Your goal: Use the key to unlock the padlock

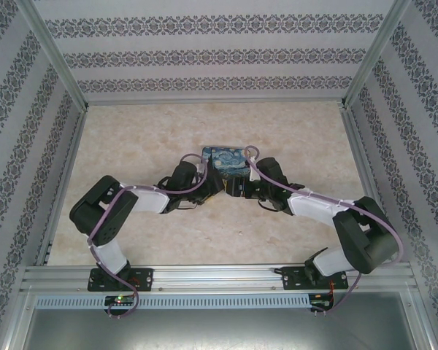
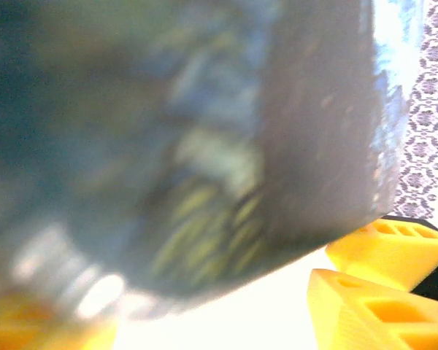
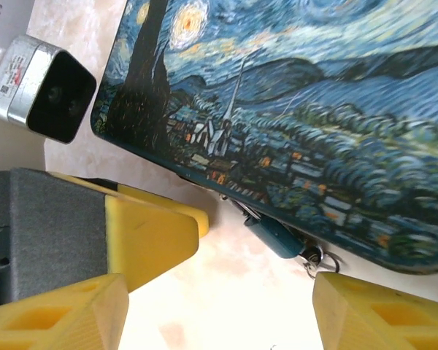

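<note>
**Padlock tucked at the tin's edge**

The padlock (image 3: pixel 277 235) lies just beyond the right gripper (image 3: pixel 219 321), ahead of the gap between its wide-spread fingers and against the painted tin (image 3: pixel 314 109) (a small ring at its end). The left gripper (image 2: pixel 204 317) has its fingers apart too, close to the blurred tin.

The printed tin (image 3: pixel 314 109) looks glossy, the padlock (image 3: pixel 277 235) smooth metal, the marbled table (image 3: pixel 226 292) polished.

This is a robotics lab test cell. An aluminium extrusion frame (image 1: pixel 52 55) holds flat panels of patterned wallpaper (image 1: pixel 219 55) around a marble-look tabletop (image 1: pixel 204 240). The left arm (image 1: pixel 113 211) and right arm (image 1: pixel 358 237) are bolted to a slotted aluminium rail (image 1: pixel 219 275) at the near edge.
</note>
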